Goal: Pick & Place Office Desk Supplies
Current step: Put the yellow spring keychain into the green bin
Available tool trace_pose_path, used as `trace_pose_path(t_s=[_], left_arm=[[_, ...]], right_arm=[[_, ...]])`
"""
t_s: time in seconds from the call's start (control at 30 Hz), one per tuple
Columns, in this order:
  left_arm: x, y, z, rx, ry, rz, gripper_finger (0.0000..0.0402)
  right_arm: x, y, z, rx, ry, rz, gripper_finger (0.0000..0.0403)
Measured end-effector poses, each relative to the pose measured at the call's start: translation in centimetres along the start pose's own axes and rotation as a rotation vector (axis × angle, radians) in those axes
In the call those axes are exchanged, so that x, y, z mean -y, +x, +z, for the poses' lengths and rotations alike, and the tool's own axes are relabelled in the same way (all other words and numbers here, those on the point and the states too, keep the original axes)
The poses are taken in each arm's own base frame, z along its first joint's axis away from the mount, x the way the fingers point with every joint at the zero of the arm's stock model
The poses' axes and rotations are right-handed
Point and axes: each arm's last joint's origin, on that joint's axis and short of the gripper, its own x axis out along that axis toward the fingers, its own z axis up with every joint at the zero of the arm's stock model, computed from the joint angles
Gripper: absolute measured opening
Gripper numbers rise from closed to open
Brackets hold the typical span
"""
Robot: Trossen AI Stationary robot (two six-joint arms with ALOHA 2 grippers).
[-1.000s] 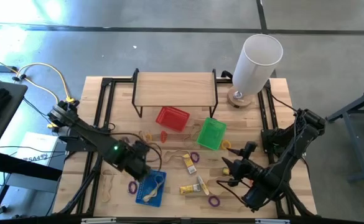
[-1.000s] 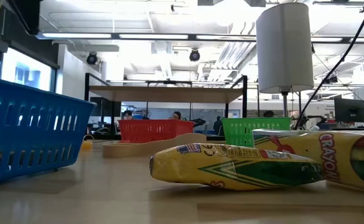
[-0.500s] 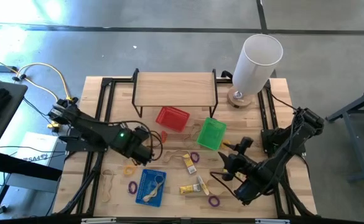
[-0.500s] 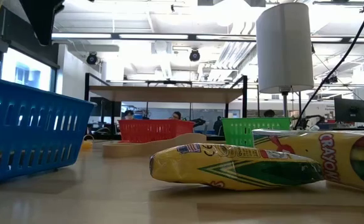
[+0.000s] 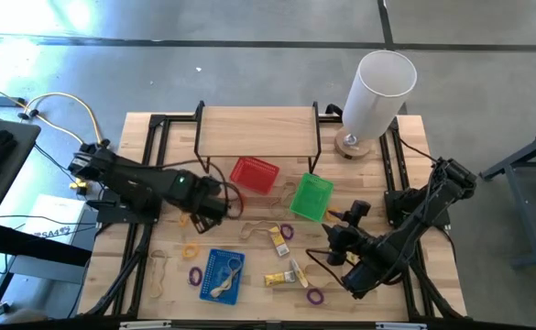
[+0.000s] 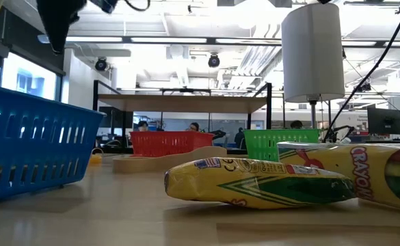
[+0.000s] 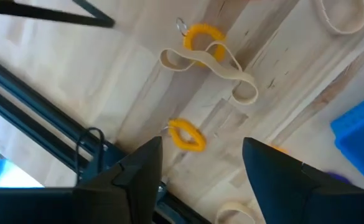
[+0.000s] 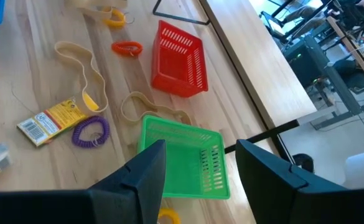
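Judged to be at the start of a new pick, with most supplies not yet sorted. Found the left gripper point(image 5: 220, 206) raised over the table's left half, near the shelf point(image 5: 258, 133) and the red basket point(image 5: 254, 174), fingers parted and holding nothing. Saw in its wrist view a small yellow loop point(image 7: 186, 135) on the wood between the two fingers, with a tan band point(image 7: 210, 65) and a yellow coil point(image 7: 201, 38) farther on. Found the right gripper point(image 5: 333, 240) raised over the right half, beside the green basket point(image 5: 311, 197), also parted and empty, with a purple loop point(image 8: 91, 132) and a crayon box point(image 8: 48, 121) ahead of it. Probably called next for a straight descent on the yellow loop, a close, then a carry to the blue basket point(image 5: 222, 275). Noted a black frame rail point(image 7: 88, 146) close to that loop, so little room on that side; more open wood toward the middle. Well apart, both arms.
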Motion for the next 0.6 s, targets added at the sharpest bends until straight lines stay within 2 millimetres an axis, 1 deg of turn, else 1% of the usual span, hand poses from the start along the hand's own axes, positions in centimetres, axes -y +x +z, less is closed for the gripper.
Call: trace_pose_path(t_s=[0.1, 0.17, 0.23, 0.33, 0.47, 0.53, 0.6], left_arm=[[-0.9, -0.1, 0.2, -0.023, 0.026, -0.032, 0.0213], [-1.9, -0.1, 0.1, -0.033, 0.007, -0.046, 0.0213], [-3.3, 0.1, -0.3, -0.031, -0.036, -0.048, 0.0213], [-5.4, 0.8, -1.4, -0.025, -0.131, -0.039, 0.0213], [-7.1, 2.7, -3.3, -0.022, -0.299, -0.016, 0.0213], [-7.5, 4.0, -4.1, -0.023, -0.366, -0.014, 0.0213], [-7.5, 5.4, -4.5, -0.011, -0.390, -0.029, 0.0213]], right_arm=[[0.0, 0.0, 0.0, -0.004, -0.003, 0.002, 0.0183], [0.0, 0.0, 0.0, -0.015, -0.004, 0.009, 0.0183], [0.0, 0.0, -0.1, -0.024, -0.004, 0.016, 0.0183], [-0.1, -0.2, -0.2, -0.010, -0.010, 0.016, 0.0183], [-0.2, -0.4, -0.1, 0.027, -0.003, 0.006, 0.0183], [-0.3, -0.4, 0.0, 0.041, -0.004, 0.002, 0.0183], [-0.5, -0.4, 0.2, 0.051, -0.020, 0.014, 0.0183]])
